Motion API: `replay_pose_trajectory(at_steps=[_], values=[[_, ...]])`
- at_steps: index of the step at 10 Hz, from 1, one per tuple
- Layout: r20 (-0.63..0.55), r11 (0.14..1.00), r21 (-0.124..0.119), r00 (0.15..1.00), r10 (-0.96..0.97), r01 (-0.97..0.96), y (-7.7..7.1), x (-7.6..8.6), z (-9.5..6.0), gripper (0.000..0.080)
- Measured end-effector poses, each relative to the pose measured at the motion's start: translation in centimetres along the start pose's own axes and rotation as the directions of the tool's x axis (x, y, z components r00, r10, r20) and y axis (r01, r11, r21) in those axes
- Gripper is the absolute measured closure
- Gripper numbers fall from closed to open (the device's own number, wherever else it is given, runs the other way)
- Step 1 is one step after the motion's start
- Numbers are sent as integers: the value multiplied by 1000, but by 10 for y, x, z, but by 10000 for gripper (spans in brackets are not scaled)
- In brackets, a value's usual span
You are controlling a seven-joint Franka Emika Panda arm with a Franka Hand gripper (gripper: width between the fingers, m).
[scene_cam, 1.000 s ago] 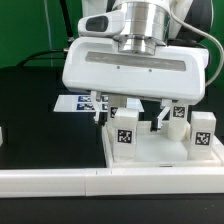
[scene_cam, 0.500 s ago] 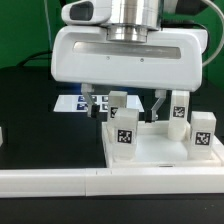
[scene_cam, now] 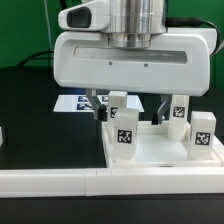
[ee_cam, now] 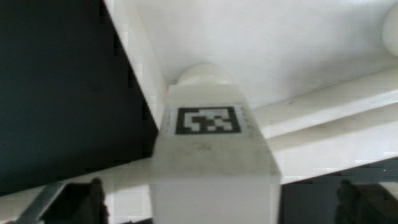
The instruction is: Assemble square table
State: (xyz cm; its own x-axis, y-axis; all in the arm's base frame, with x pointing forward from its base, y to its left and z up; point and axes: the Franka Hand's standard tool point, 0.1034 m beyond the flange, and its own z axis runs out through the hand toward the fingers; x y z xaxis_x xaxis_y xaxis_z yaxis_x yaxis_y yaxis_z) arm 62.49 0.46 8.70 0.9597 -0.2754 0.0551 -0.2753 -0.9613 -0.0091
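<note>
We are watching a leg block (scene_cam: 118,103) standing upright on the square table (scene_cam: 160,150) slab near the tabletop's (scene_cam: 30,100) front wall, between the fingers of our released pincer (scene_cam: 125,100). If we are closing off-centre, we risk knocking it.

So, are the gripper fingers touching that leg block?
Apart. The wrist view shows the leg block between the open gripper's fingers, a gap on each side.

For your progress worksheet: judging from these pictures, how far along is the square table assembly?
Done: all four legs stand fitted at the square tabletop's corners. In hand: the open gripper straddles one tagged leg, not clamped. Left: grasp it, then turn it to screw it tight.
</note>
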Motion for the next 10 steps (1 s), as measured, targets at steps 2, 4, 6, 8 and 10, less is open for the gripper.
replay_pose_trajectory(at_steps=[2,4,6,8,10], values=[[5,1000,-4,1000,17,-17,-1,-2,4,151],[6,1000,-5,1000,17,-17,0,-2,4,416],[5,982,-5,982,189,-189,0,-2,5,511],[5,948,-6,948,319,-319,0,-2,5,511],[0,851,-9,851,525,-525,3,-2,6,511]])
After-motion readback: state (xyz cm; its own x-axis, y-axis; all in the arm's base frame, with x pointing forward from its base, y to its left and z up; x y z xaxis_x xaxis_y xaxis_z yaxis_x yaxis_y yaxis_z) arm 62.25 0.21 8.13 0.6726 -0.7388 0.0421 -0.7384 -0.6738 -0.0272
